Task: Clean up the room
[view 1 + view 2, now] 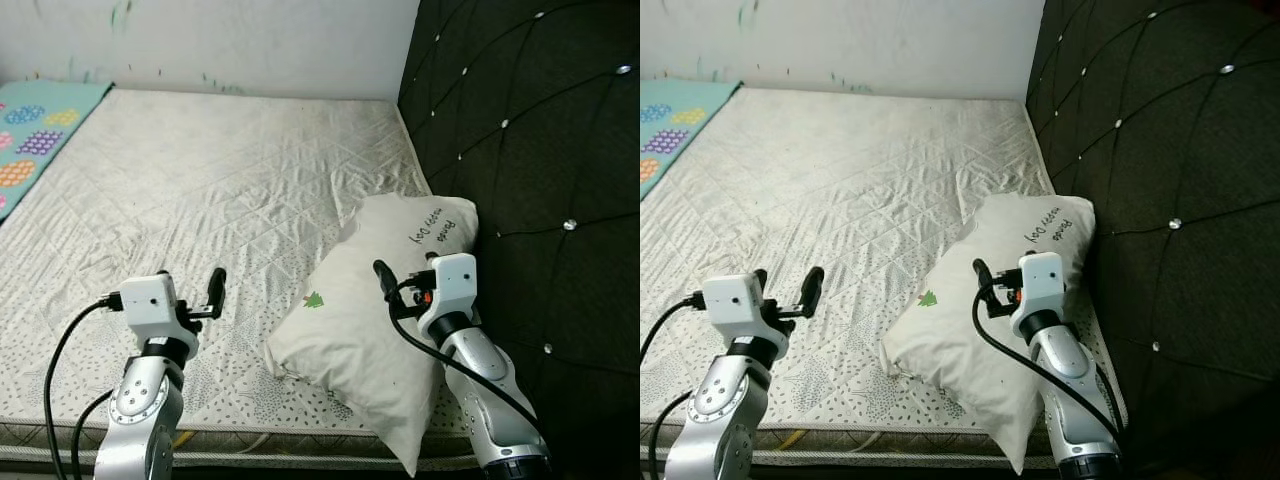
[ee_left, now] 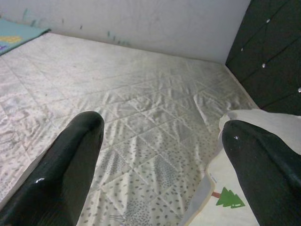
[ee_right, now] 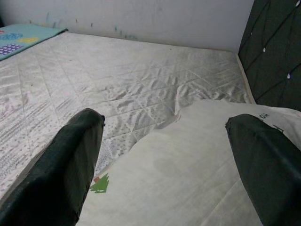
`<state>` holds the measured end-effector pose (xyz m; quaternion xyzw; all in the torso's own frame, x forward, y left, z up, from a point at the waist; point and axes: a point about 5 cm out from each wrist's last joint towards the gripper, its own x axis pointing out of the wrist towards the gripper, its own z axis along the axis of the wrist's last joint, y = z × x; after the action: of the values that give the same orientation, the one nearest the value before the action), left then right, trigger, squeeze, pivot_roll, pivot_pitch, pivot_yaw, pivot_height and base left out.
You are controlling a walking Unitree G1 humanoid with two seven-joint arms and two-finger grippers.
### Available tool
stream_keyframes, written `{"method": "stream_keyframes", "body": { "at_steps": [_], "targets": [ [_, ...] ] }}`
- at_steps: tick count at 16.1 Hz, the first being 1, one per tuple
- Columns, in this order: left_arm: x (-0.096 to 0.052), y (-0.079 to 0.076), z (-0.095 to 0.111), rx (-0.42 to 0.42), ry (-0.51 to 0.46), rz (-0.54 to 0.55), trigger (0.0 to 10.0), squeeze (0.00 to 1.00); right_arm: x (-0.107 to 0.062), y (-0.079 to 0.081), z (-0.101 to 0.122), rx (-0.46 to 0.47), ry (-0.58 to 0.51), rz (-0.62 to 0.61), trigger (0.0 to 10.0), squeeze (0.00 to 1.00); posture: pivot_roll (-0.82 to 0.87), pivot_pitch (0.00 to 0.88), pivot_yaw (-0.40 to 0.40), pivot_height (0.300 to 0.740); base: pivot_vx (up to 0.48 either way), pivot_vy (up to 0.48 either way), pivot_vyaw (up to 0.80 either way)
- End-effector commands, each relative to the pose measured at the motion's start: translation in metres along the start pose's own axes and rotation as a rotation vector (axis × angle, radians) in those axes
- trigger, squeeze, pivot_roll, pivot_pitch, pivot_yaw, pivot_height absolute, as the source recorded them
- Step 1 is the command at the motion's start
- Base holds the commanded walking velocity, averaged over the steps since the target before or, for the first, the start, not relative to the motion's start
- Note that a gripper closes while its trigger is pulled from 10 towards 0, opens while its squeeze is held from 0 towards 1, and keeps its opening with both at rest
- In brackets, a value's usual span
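From the head cameras I have both arms raised over the near edge of the mattress [image 1: 230, 190], with the cream pillow [image 1: 375, 300] lying askew against the black tufted headboard [image 1: 530, 150], its near corner hanging toward the mattress edge; my right gripper [image 1: 395, 285] hovers over the pillow's middle, and my left gripper [image 1: 200, 295] waits above bare mattress just beside the pillow on the side away from the headboard, with a colourful play mat [image 1: 40, 130] far off at the mattress's other side. In the left wrist view that gripper's two black fingers [image 2: 61, 174] stand wide apart and empty, the pillow's tree-printed corner [image 2: 228, 197] sitting by one fingertip. In the right wrist view the fingers [image 3: 66, 169] are likewise spread and holding nothing, the pillow lying directly beneath them. I judge the step in hand to be taking hold of the pillow to square it against the headboard: I would lower the right gripper until fabric bunches between its fingers, pinch a good fold, and use the left to catch the tree corner so it lifts level
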<state>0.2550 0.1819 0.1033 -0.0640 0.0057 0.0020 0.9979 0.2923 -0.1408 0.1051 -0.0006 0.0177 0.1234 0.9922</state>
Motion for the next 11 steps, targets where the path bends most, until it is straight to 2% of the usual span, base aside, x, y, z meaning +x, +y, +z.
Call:
{"method": "stream_keyframes", "body": {
  "at_steps": [1,4,11],
  "targets": [
    [-0.0032,0.0003,0.003,0.002,-0.001,0.011,10.0,0.0,-0.0034,-0.0039,0.0018,0.003,0.0,-0.019,10.0,0.0,-0.12,0.11,-0.03,0.74,0.0,0.0,0.0],
    [-0.0049,0.0008,0.0032,-0.001,0.005,0.017,10.0,0.0,-0.0041,-0.0026,0.0011,0.008,0.005,-0.017,10.0,0.0,-0.12,0.118,-0.031,0.74,0.0,0.0,0.0],
    [-0.0038,0.0029,0.0053,0.008,0.013,0.019,10.0,0.0,-0.0043,0.0017,0.0016,0.016,0.008,0.0,10.0,0.0,-0.12,0.132,-0.026,0.656,0.0,0.0,0.0]
  ]
}}
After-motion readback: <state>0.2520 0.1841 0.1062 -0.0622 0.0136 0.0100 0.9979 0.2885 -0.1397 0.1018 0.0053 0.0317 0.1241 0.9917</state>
